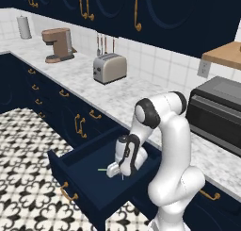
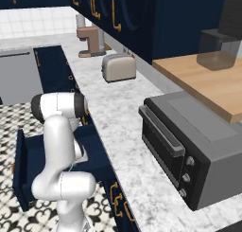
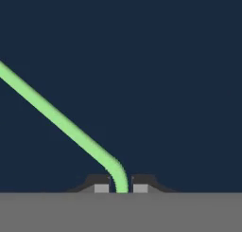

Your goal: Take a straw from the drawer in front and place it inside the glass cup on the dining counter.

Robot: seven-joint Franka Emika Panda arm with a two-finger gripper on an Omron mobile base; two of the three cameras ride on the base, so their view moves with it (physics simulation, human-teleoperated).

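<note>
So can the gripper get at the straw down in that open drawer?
Yes, it looks there already: the gripper is down inside the drawer, jaws shut on one end of the straw, nothing in between.

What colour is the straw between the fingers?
Pale green; the straw shows best in the hand view, against the navy drawer floor.

White arm folded at the elbow, forearm angled steeply downward, hand pointing down. Gripper (image 3: pixel 122 187) with jaws drawn nearly together, the two dark fingertips (image 3: pixel 100 184) pinching a thin rod between them.
</note>
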